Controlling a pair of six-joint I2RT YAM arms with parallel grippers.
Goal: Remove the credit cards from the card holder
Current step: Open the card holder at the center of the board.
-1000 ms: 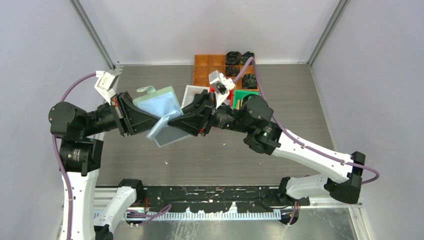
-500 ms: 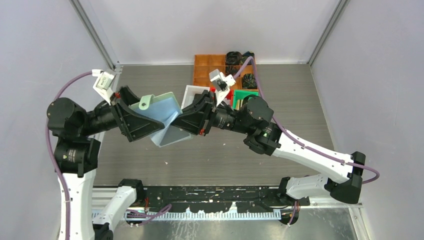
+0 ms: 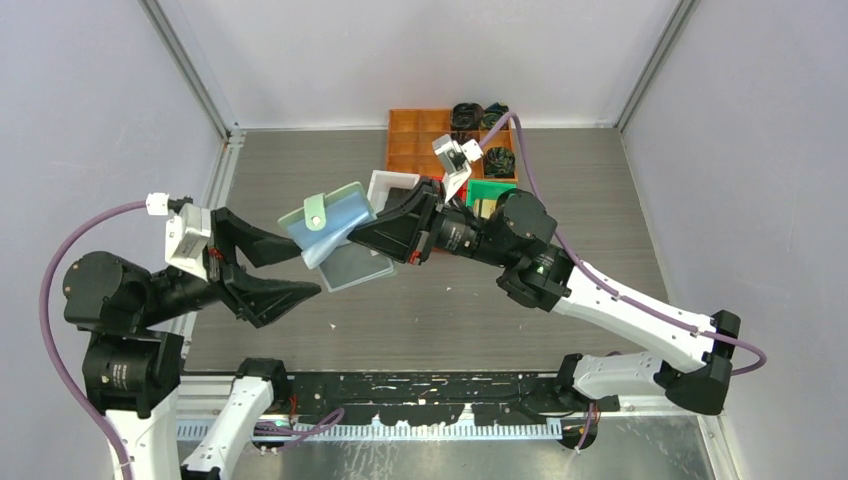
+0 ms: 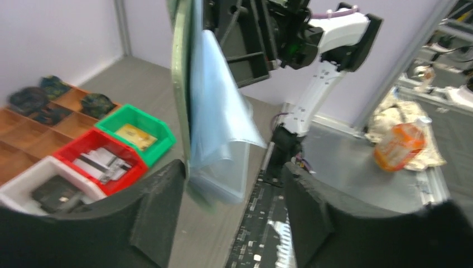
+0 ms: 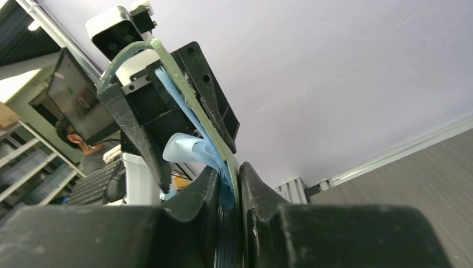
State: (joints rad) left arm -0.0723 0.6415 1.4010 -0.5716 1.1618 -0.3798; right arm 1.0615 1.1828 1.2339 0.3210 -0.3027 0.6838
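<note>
The card holder [image 3: 322,213], sage-green with pale blue clear pockets [image 3: 352,266] hanging from it, is held up above the table. My right gripper [image 3: 354,236] is shut on its right edge; in the right wrist view the jaws [image 5: 233,187] pinch the green cover and blue sleeves. My left gripper [image 3: 307,272] stands open, below-left of the holder and apart from it. In the left wrist view the holder [image 4: 181,84] shows edge-on beyond the open fingers [image 4: 159,215]. Credit cards lie in bins: gold-tan [image 4: 135,136], silvery [image 4: 104,162], black [image 4: 56,193].
The white bin [image 3: 384,183], a red bin and the green bin [image 3: 492,189] sit behind the right wrist. The orange compartment tray [image 3: 414,135] with dark fabric bundles [image 3: 468,116] stands at the back. Grey walls close in both sides.
My left gripper let go of the card holder, opened and drew back down-left. The right gripper kept its grip, and the holder swung with its pockets hanging down.
</note>
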